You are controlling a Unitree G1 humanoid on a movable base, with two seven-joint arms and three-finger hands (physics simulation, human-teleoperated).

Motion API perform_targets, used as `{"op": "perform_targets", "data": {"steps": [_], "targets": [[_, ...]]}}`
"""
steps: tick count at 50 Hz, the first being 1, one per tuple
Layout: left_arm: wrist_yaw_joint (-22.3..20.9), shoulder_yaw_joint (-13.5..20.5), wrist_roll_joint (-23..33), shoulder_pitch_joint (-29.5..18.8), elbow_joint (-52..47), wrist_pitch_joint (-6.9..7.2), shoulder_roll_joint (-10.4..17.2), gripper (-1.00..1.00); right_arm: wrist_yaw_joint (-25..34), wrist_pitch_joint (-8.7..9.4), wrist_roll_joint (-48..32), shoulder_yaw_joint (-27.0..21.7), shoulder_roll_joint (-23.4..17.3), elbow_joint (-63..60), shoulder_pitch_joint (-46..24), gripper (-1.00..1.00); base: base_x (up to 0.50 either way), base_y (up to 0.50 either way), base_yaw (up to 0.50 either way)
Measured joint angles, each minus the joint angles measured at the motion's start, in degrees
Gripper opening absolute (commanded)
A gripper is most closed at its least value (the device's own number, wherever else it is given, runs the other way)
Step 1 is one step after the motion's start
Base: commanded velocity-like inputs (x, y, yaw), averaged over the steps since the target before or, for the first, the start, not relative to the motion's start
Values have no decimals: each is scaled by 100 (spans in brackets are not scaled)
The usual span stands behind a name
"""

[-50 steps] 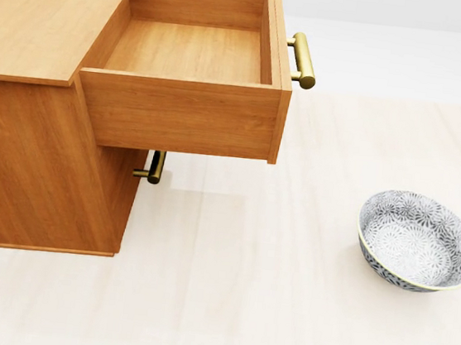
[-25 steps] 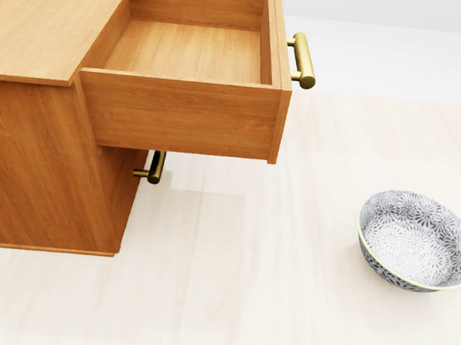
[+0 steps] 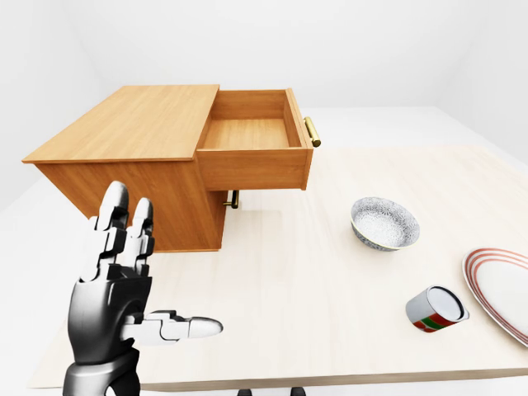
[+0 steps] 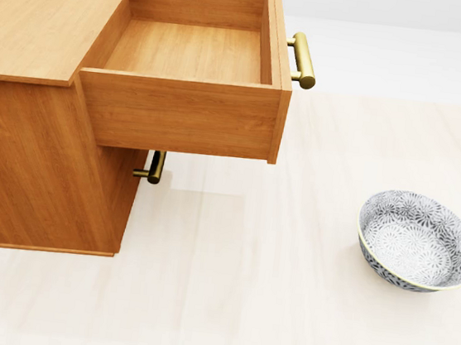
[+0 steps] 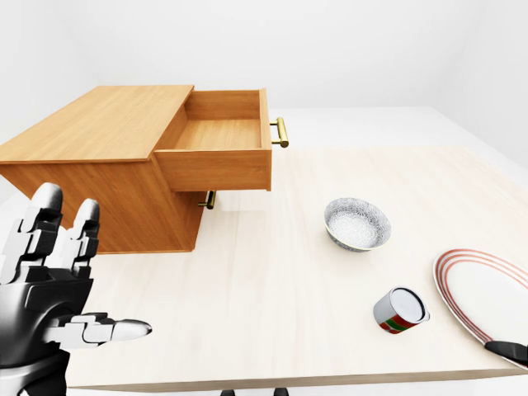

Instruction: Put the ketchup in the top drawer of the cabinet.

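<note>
The wooden cabinet [image 3: 132, 124] stands at the left of the table. Its top drawer [image 3: 252, 134] is pulled open and empty, with the brass handle [image 3: 312, 132] pointing right. A small mug with red and green bands stands upright at the lower right; I see no ketchup-like container. My left hand [image 3: 165, 264] is raised at the lower left with its fingers spread, open and empty, well away from the mug. A dark sliver of my right hand [image 5: 507, 351] shows at the lower right edge over the plate; its fingers are hidden.
A patterned bowl [image 3: 384, 223] sits right of the cabinet. A white plate with red rings [image 3: 503, 285] lies at the right edge. The lower drawer's handle [image 3: 233, 199] shows under the open drawer. The table's near edge [image 3: 330, 381] runs along the bottom.
In the head view my left hand has edged slightly further in from the left edge. The cabinet, drawer and bowl have not moved.
</note>
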Motion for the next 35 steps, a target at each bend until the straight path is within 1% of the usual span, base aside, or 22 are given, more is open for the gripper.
{"op": "perform_targets", "data": {"steps": [21, 35], "targets": [[20, -38, 30, 4, 28, 0, 10, 100, 0, 0, -415, 696, 114, 617, -22, 100, 0, 0, 0], [20, -21, 16, 8, -21, 0, 7, 100, 0, 0, -510, 914, 101, 953, -21, 100, 0, 0, 0]]}}
